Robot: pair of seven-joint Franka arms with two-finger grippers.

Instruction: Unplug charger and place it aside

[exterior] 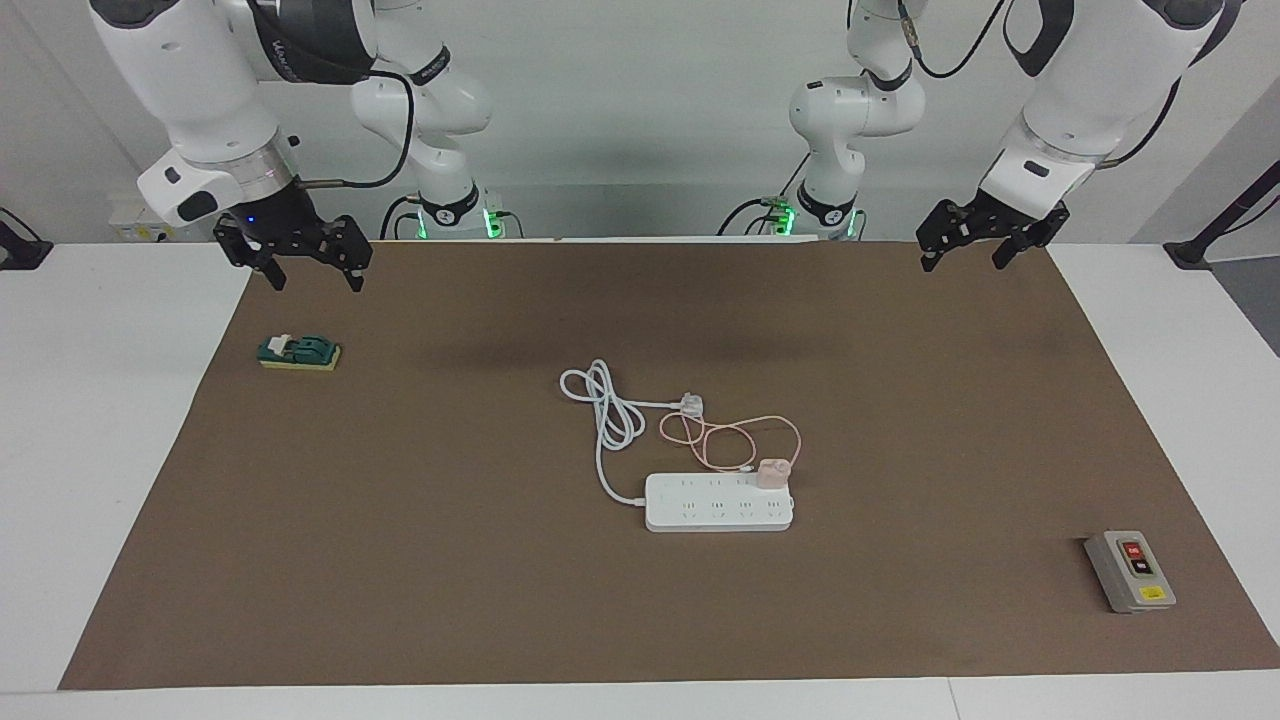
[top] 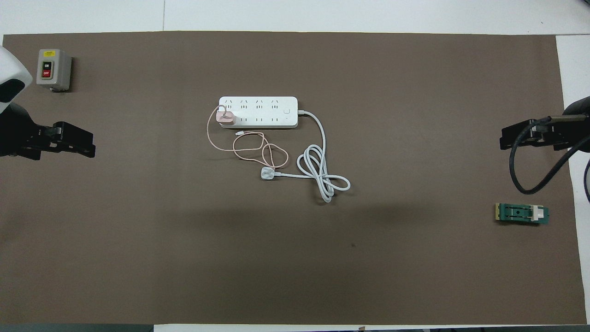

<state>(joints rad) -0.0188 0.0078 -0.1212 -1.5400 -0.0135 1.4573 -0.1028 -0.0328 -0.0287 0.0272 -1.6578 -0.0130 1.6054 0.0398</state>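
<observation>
The white worktop carries a large brown mat that covers nearly all of its middle, and both arms hang above the mat's two opposite ends. The left end effector is raised over the middle of the mat's edge at the left arm's end, its fingers spread apart and holding nothing; in the overhead view it shows as a dark shape at the mat's edge. The right end effector is raised over the middle of the edge at the right arm's end, its fingers likewise apart and empty, and it is above and a little farther from the robots than a small green switch block lying on the mat. Near the middle of the mat lies the long white power strip, with its thick white cord running off toward the right arm's end, looping into a loose coil nearer to the robots, and ending in a white three-pin plug that rests on the mat. A grey button box with an on and an off key sits well apart at the left arm's end, farther from the robots than the strip. The charger, a small pale pink cube, is plugged into the strip's end socket toward the left arm, in the row nearer to the robots. Its thin pink cable curls in loose loops on the mat between the strip and the white plug.
</observation>
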